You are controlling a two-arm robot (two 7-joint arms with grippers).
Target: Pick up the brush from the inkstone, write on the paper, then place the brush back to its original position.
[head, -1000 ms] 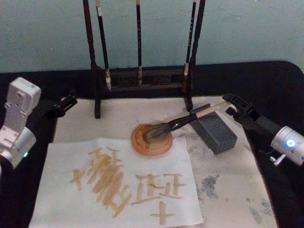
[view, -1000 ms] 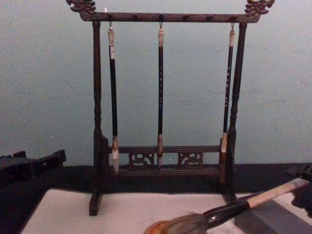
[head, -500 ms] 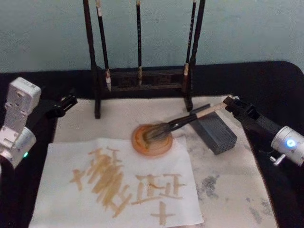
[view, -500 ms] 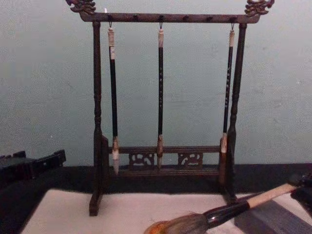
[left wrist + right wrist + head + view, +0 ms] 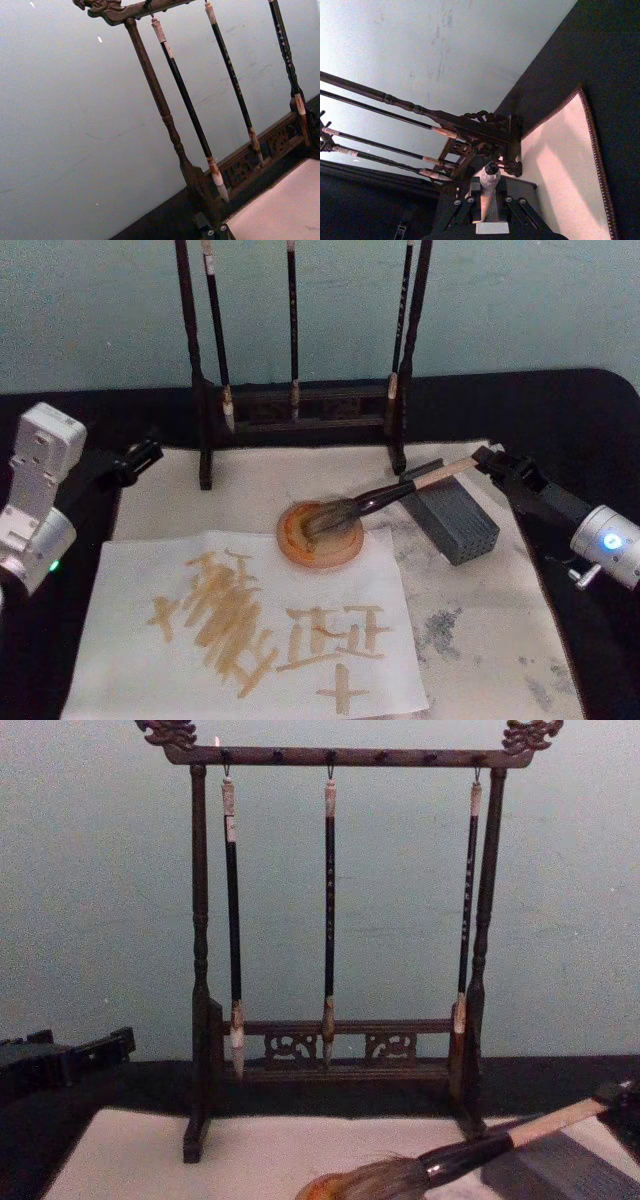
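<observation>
The brush (image 5: 400, 490) lies slanted, its bushy head resting in the round orange-brown inkstone (image 5: 322, 552) and its pale handle propped on a grey block (image 5: 455, 520). My right gripper (image 5: 491, 462) is at the handle's far end and is shut on it; in the right wrist view the handle end (image 5: 487, 192) sits clamped between the fingers (image 5: 470, 192). From the chest view the brush (image 5: 480, 1152) rises toward the right edge. The paper (image 5: 125, 585), covered with tan strokes, lies in front of the inkstone. My left gripper (image 5: 140, 455) is parked at the far left, off the mat.
A dark wooden rack (image 5: 300, 405) with three thin hanging brushes stands just behind the inkstone. A stained off-white felt mat (image 5: 490, 640) covers the black table under everything. Open mat lies to the front right.
The right gripper's fingers were spread around the handle end a second ago and have closed onto it. The brush head has stayed in the same place in the inkstone. The left arm has not moved.
</observation>
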